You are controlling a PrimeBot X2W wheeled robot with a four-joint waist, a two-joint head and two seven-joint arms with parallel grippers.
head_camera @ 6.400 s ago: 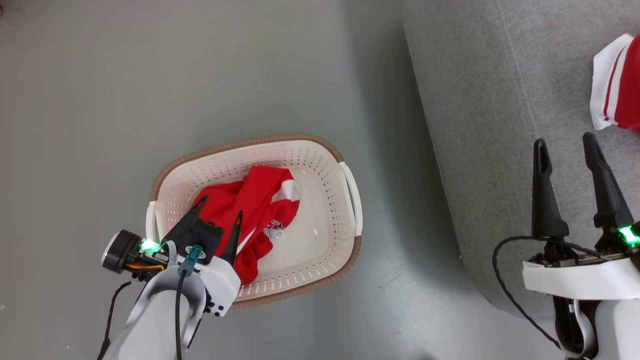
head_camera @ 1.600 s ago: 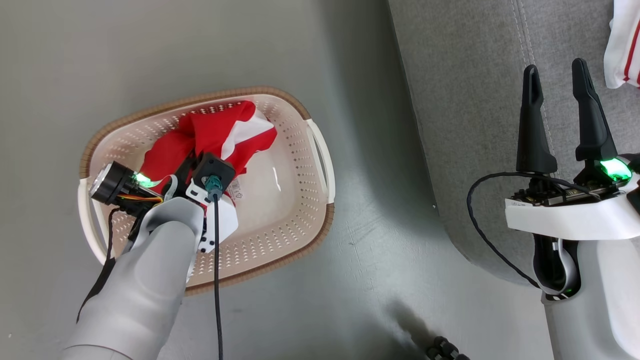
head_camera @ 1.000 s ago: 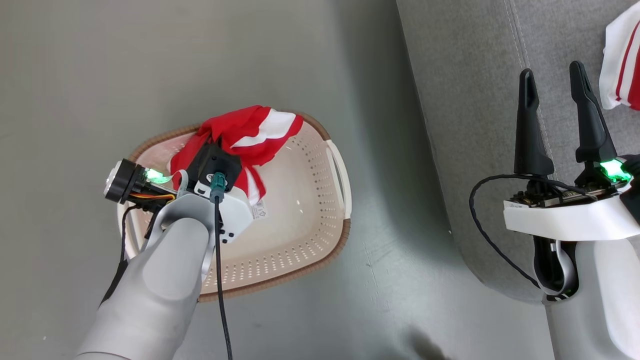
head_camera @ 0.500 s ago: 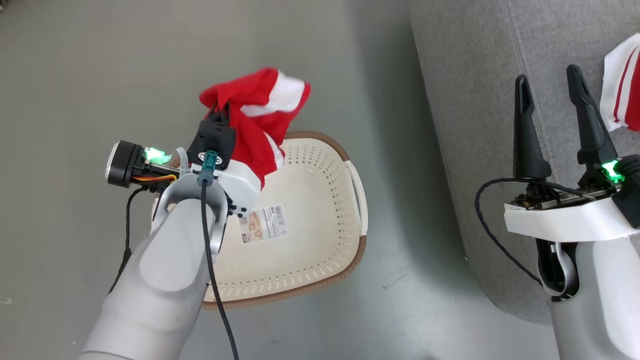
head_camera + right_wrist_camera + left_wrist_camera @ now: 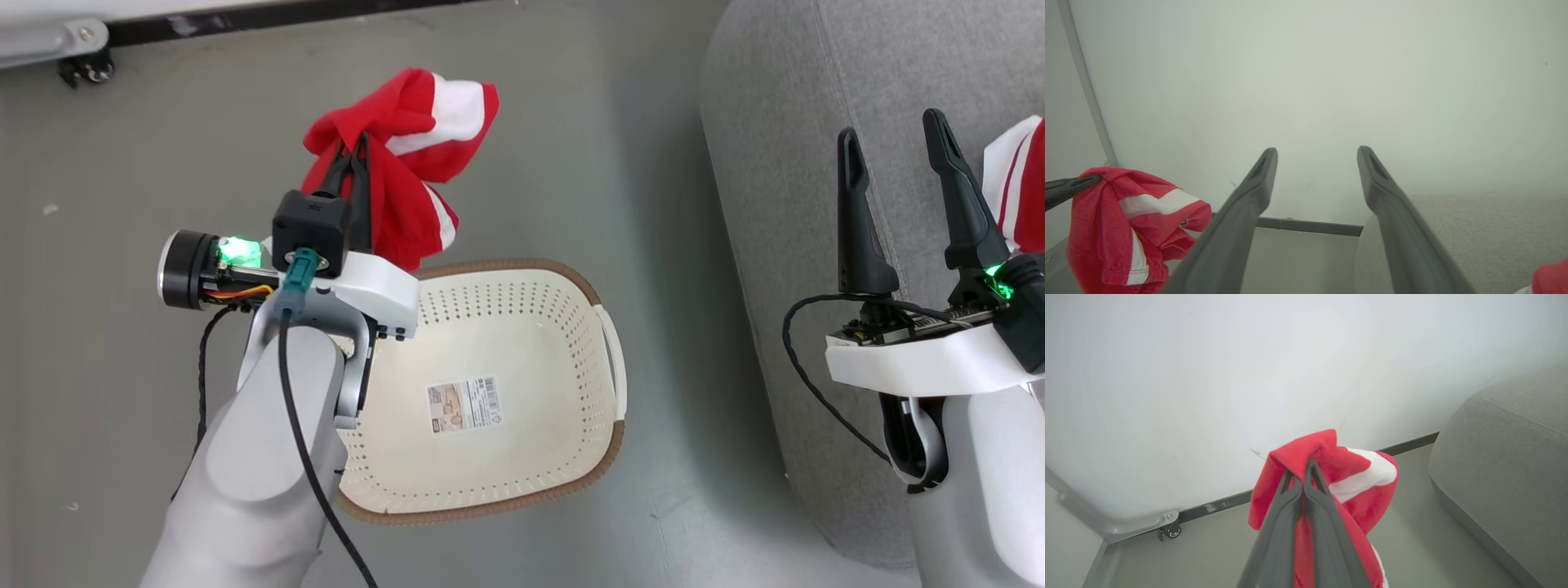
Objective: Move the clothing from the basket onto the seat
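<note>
Head view: the left gripper (image 5: 352, 155) is clamped tight on a bunched red jersey (image 5: 412, 135), which hangs in the air clear of the basket (image 5: 571, 327) on the floor (image 5: 122, 204). The right gripper (image 5: 891, 126) stands spread wide above the seat (image 5: 784, 163), where a second jersey (image 5: 1020, 175) lies just beside its outer finger.
</note>
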